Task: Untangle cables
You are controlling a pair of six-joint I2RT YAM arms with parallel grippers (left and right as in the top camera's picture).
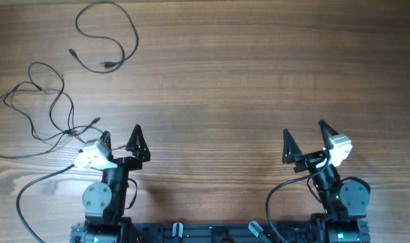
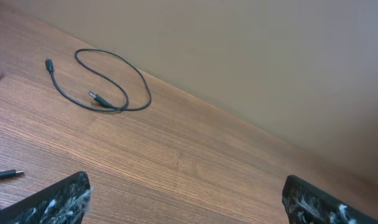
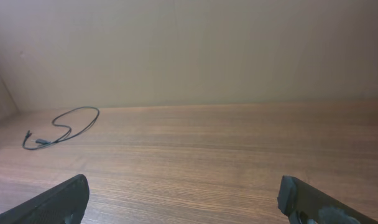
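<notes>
From overhead, your left pincer (image 1: 121,133) and right pincer (image 1: 304,129) both stood spread and empty at the near edge of the brown wooden bench (image 1: 225,74). One thin black looped cord (image 1: 107,65) lay alone at the far left. A tangle of thin black crossed cords (image 1: 70,129) sat just beside the left pincer.

Through the left wrist camera, the spread fingers (image 2: 58,199) framed bare bench, with the looped cord (image 2: 94,97) beyond at upper left.

Through the right wrist camera, the looped cord (image 3: 43,142) lay well apart.

Your best move looked to be the left arm: pinch one outer strand near a plug end, then draw it slowly clear of the crossings.
</notes>
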